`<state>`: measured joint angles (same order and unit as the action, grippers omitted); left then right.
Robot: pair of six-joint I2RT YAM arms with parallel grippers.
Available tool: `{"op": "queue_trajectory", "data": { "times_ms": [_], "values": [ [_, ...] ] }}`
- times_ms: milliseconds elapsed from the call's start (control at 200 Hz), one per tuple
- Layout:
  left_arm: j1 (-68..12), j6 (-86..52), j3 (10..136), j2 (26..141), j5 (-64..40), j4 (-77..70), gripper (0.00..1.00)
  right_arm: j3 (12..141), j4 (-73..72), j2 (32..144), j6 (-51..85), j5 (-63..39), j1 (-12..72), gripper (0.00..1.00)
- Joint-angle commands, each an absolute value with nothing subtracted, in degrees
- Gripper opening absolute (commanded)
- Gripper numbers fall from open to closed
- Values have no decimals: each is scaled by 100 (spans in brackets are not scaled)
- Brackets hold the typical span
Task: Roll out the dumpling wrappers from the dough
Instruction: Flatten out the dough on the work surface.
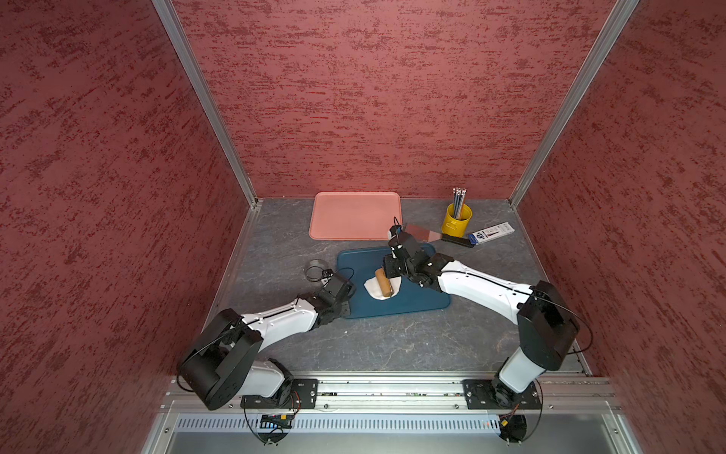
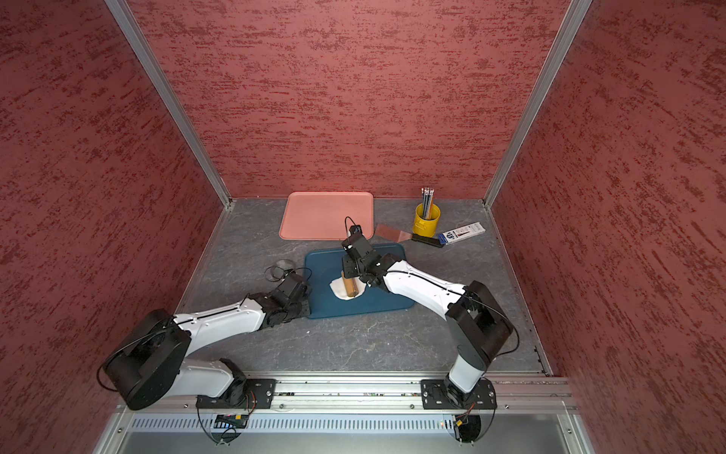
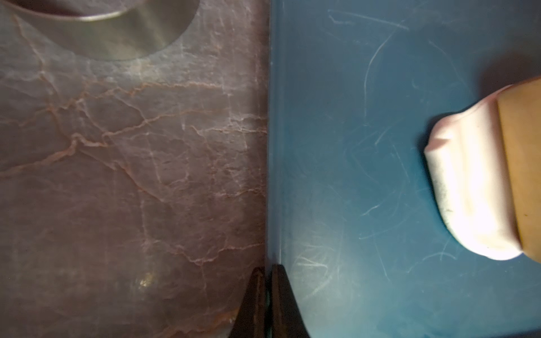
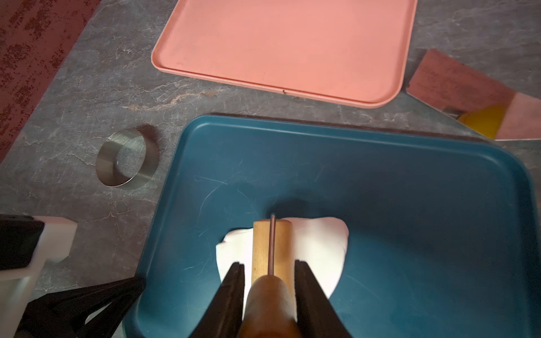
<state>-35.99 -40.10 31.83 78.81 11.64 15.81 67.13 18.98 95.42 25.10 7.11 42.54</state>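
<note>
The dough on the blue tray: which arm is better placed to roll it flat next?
The right. The right hand grips the wooden roller, which lies on the dough. The left hand is off to the side, pinching the blue tray by its rim.

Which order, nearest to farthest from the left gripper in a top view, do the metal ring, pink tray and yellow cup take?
From the left gripper, pinching the blue tray at its rim:
1. metal ring: close beside it, on the table.
2. pink tray: farther back, by the rear wall.
3. yellow cup: farthest, at the back on the right arm's side.
</note>
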Motion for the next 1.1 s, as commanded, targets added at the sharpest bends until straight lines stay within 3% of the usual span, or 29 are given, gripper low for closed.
{"op": "queue_trajectory", "data": {
  "times_ms": [0,90,391,646,731,902,1092],
  "values": [
    [-3489,-4021,3074,8077,1599,1575,0,6020,4005,9667,2448,361,3690,0],
    [-3466,-4008,3050,8068,1600,1575,0,6101,4392,9466,2070,775,3516,0],
    [-3478,-4117,3014,8067,1516,1407,0,6123,2888,10142,3355,-1048,4653,0],
    [-3462,-4017,2979,8051,1435,1457,0,6020,4190,9493,2581,1492,3857,0],
    [-3471,-3993,2985,8032,1361,1365,0,6050,4086,9487,2606,1424,4076,0],
    [-3471,-4083,3102,8129,1400,1427,0,6093,2919,10014,3394,214,5022,0],
    [-3467,-3996,3097,8094,1381,1481,0,5689,3527,9652,3113,1216,4023,0]
  ]
}}
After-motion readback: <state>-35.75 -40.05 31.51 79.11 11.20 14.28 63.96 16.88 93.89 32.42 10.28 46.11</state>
